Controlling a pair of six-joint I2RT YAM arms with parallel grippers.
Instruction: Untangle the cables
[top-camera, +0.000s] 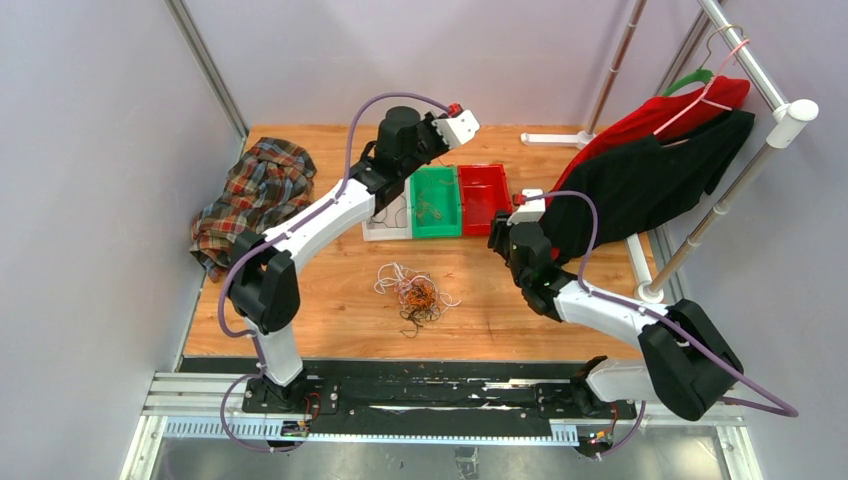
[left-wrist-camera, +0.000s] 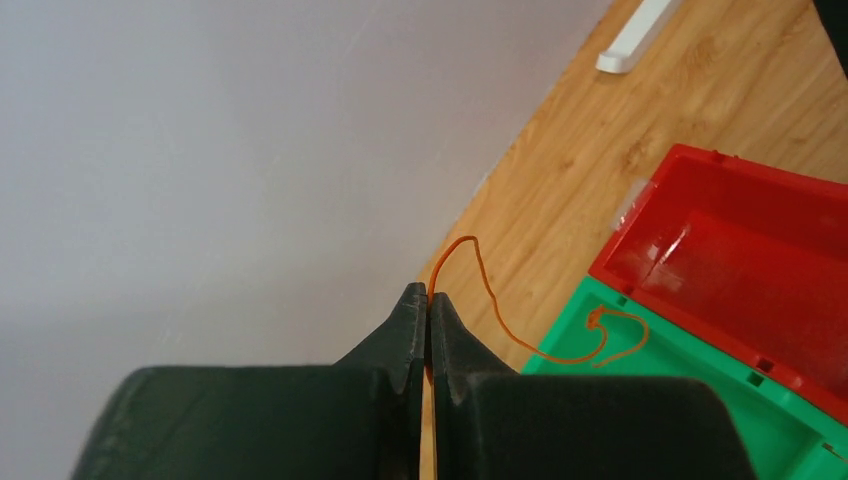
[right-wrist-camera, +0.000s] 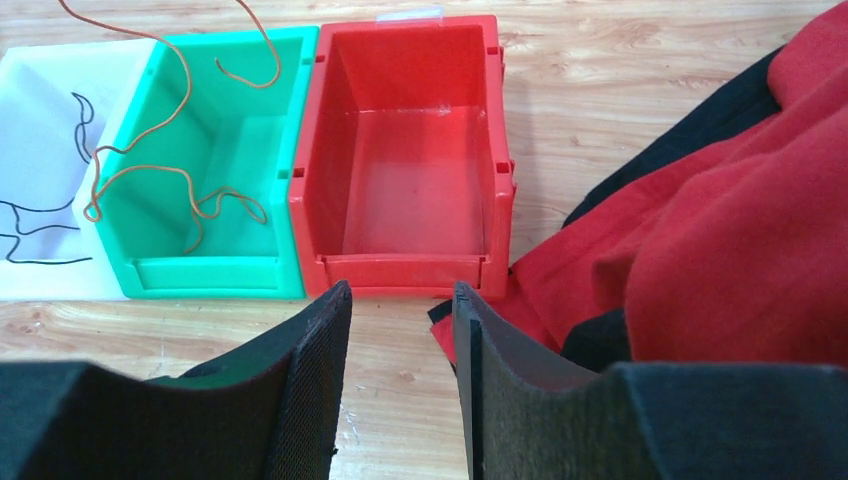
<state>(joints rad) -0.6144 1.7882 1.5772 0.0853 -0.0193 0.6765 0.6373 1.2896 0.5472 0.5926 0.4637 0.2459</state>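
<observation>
**Left.** A plaid cloth (top-camera: 255, 195) lies bunched at the table's (top-camera: 330, 320) left edge and plays no part in the work.

**Left of centre.** The left gripper (left-wrist-camera: 428, 300) is raised above the bins, its jaws pressed together on a single orange cable (left-wrist-camera: 500, 320). The cable arcs away from the fingertips and trails down into the green bin (right-wrist-camera: 200, 270), where more orange loops already lie. Next to it, the white tray (right-wrist-camera: 40, 120) holds thin black strands (right-wrist-camera: 40, 235).

**Centre.** The rest of the heap of cables (top-camera: 410, 290) sits on the bare wood in front of the bins, with white, orange and dark strands looped together.

**Step in hand.** By appearance, a freed orange strand is being delivered to its colour's bin. The next move probably calls for the jaws to part while the strand hangs over the green bin, so that all of it falls inside. The arm would then go back to the heap.

**Right.** The red bin (right-wrist-camera: 400, 270) has nothing visible inside. The right gripper (right-wrist-camera: 400, 300) hovers just in front of it, fingers apart and holding nothing. Red and black garments (top-camera: 650, 170) hang beyond.

**Hard to make out.**
- The held strand is too thin to see from above.
- The left arm covers part of the white tray.
- Individual knots in the heap cannot be made out.
</observation>
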